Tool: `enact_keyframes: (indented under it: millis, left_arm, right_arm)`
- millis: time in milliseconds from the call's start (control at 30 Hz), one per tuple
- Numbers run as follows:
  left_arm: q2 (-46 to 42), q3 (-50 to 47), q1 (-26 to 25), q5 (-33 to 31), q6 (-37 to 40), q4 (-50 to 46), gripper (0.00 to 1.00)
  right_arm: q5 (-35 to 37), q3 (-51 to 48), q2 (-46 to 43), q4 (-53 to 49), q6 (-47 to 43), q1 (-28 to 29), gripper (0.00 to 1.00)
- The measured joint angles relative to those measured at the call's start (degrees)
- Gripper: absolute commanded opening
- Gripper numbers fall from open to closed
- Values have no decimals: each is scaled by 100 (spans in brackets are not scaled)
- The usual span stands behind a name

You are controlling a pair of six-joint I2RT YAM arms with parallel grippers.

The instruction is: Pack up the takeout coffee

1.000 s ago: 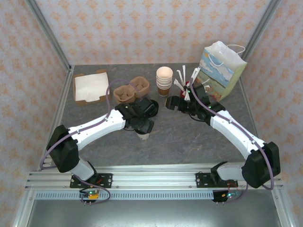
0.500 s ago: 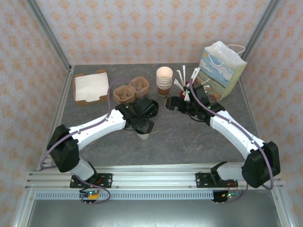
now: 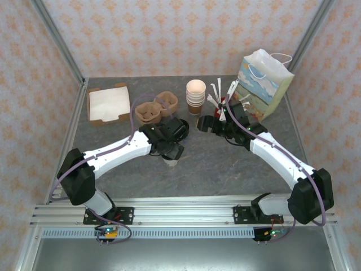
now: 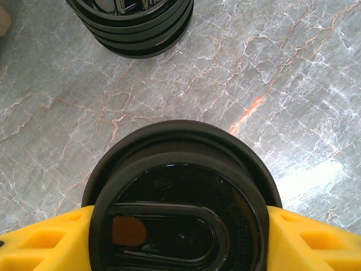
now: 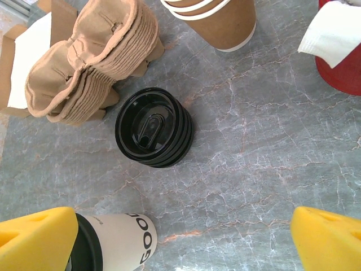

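The takeout coffee [image 3: 170, 162] is a pale paper cup with black lettering and a round black lid [image 4: 180, 209]; it stands upright on the grey marble table. My left gripper [image 3: 171, 152] is over it, and its yellow fingers [image 4: 34, 243] press in on both sides of the lid. In the right wrist view the cup [image 5: 115, 240] sits at the lower left, beside that gripper's left finger. My right gripper [image 3: 204, 124] hovers to the cup's right above bare table, its jaws wide apart with nothing between them [image 5: 183, 243].
A stack of black lids [image 5: 153, 134] lies just beyond the cup. Behind it are pulp cup carriers [image 3: 157, 107], stacked lidless cups [image 3: 196, 96], a red cup of stirrers [image 3: 223, 103], a napkin box [image 3: 107, 104] and a printed gift bag [image 3: 265, 84] at the back right.
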Motion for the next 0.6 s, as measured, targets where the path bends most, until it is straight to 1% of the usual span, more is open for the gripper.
enact_keyframes:
  millis: [167, 433, 600]
  left_arm:
    - [9, 173, 4, 50, -76, -129, 52]
    - [24, 334, 55, 177, -319, -177, 65]
    - [42, 389, 55, 221, -365, -249, 71]
  right_arm:
    - [-4, -4, 26, 0, 0, 0, 97]
    - [-4, 2, 26, -11, -2, 0, 97]
    - [-4, 31, 33, -33, 0, 4, 97]
